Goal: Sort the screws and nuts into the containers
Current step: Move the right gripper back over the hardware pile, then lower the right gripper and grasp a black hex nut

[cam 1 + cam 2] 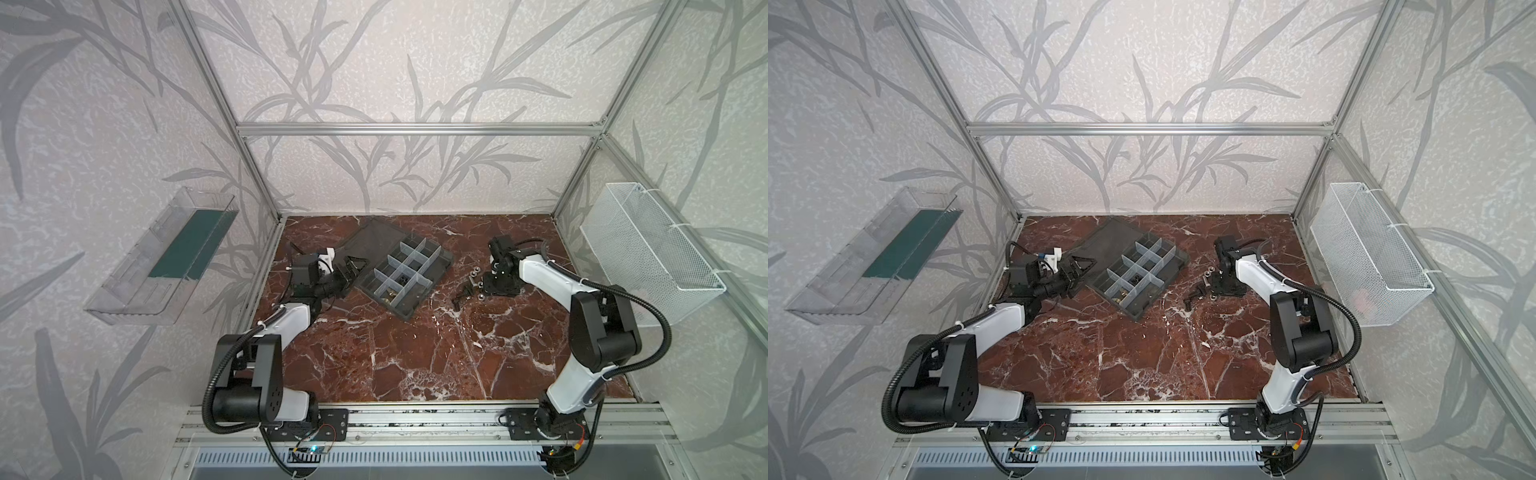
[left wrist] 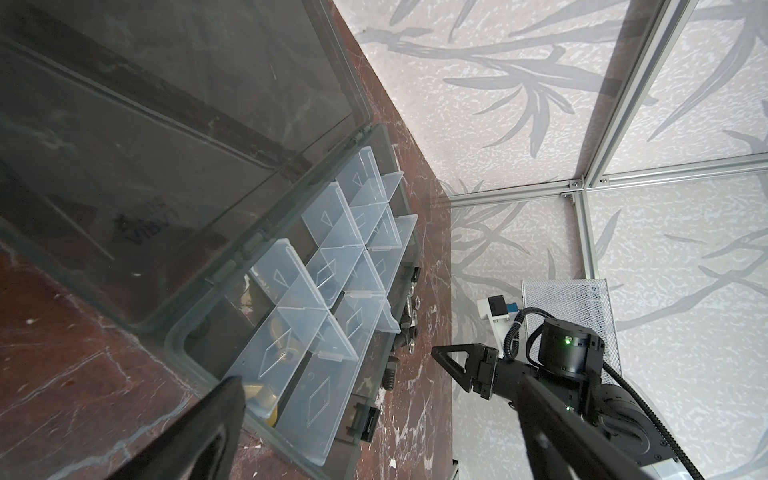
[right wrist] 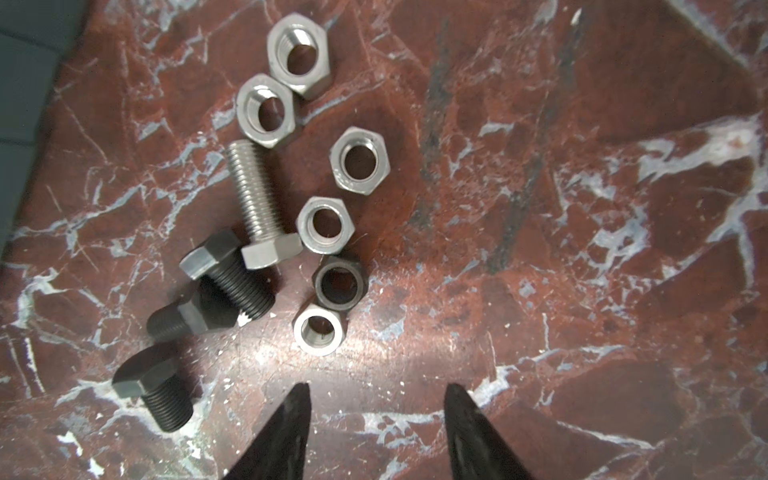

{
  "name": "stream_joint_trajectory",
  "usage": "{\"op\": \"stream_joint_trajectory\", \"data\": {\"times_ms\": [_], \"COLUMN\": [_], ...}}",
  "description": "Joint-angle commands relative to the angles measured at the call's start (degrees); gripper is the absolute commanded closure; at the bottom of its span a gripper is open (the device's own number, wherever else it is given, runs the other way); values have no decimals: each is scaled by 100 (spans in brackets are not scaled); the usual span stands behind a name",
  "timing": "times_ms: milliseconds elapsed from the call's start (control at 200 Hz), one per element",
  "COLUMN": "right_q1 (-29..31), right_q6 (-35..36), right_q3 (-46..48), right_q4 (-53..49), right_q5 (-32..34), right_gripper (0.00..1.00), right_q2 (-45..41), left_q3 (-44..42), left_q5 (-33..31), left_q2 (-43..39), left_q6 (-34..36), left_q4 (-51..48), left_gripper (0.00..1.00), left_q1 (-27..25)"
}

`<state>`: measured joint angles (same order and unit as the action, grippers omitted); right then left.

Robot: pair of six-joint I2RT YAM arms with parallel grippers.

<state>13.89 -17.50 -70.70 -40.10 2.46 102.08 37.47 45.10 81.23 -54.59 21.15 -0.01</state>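
Loose on the marble lie several silver nuts [image 3: 359,160], a black nut [image 3: 338,282], a silver screw [image 3: 255,195] and three black screws [image 3: 226,276]. In both top views this pile [image 1: 467,286] [image 1: 1200,286] lies right of the open organizer box [image 1: 444,258] [image 1: 1177,258] with its containers [image 1: 401,272] [image 2: 332,266]. My right gripper [image 3: 378,392] [image 1: 488,286] hangs open just beside the pile, nothing between its fingers. My left gripper [image 2: 379,377] [image 1: 353,270] is wide open and empty at the box's left edge. One cell holds brass pieces [image 2: 259,392], another a dark piece [image 2: 330,291].
The box's flat lid [image 1: 365,241] lies open toward the back left. A white wire basket [image 1: 648,249] hangs on the right wall and a clear bin [image 1: 162,257] on the left wall. Aluminium frame posts [image 1: 257,195] stand at the table's back corners.
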Motion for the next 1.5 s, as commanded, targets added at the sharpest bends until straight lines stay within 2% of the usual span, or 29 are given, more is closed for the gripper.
{"op": "stream_joint_trajectory", "data": {"times_ms": [0,385,905,1065,1404,1494], "right_q1": [-18,-29,-45,-49,-45,-44], "right_q6": [36,104,168,202,234,231], "right_q3": [-302,-765,-771,-744,-563,-526], "right_q4": [69,140,222,230,180,178], "right_q5": [-77,-118,7,41,23,9], "right_gripper": [47,48,53,59,78,80], "right_q2": [348,1043,1330,1408,1316,1240], "left_q3": [122,137,137,130,137,137], "left_q5": [43,3,-1,-1,4,18], "left_q2": [-94,-107,-65,-67,-47,-44], "left_q6": [48,64,48,46,30,26], "left_q4": [52,-1,44,58,79,107], "left_gripper": [1,0,1,1,0,1], "left_q1": [-12,-13,-13,-16,-15,-14]}}
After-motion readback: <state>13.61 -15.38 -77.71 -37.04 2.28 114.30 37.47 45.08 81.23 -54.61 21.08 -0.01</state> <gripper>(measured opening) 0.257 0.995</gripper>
